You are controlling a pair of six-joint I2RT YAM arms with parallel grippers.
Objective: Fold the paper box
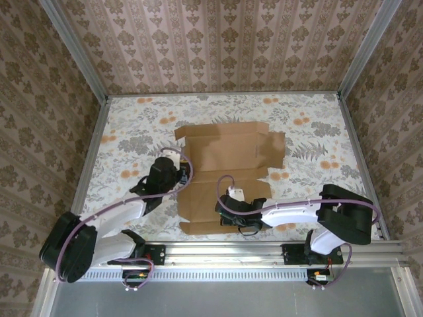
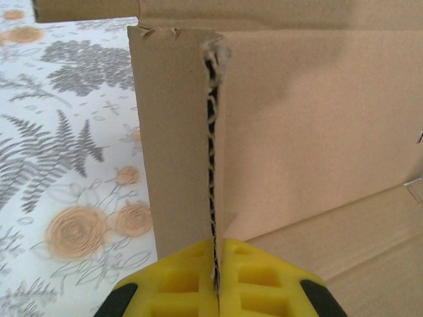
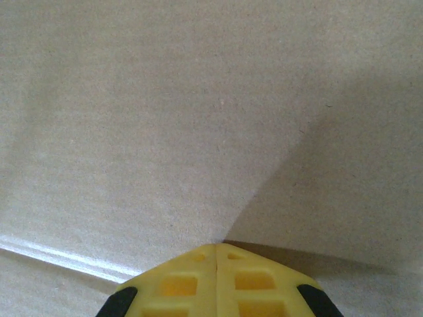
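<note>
While the paper box (image 1: 228, 168) lies opened out across the middle of the table (image 1: 132, 119), patterned walls (image 1: 225, 39) close in on three sides and a metal rail (image 1: 264, 252) runs along the near edge under both arm bases; nothing else sits on the cloth. Left gripper (image 1: 173, 153) is at the box's left edge, and the wrist view has it clamped tight on a raised flap (image 2: 175, 132), yellow fingers (image 2: 178, 281) squeezing the board edge-on; that upright flap blocks the middle of the view, with the flat panel (image 2: 317, 119) beyond it. Right gripper (image 1: 231, 193) is over the near half of the box, its arm reaching in from the right; its jaws are pressed together on nothing, tips (image 3: 217, 254) down at the cardboard, casting a wedge of shadow. Board is plain brown, matte, unprinted; the cut edge (image 2: 211, 132) shows wavy corrugation, frayed at its top corner; a pale crease line (image 3: 59, 257) crosses the panel. Tablecloth is glossy white, with grey ferns and orange roses (image 2: 76, 231).
</note>
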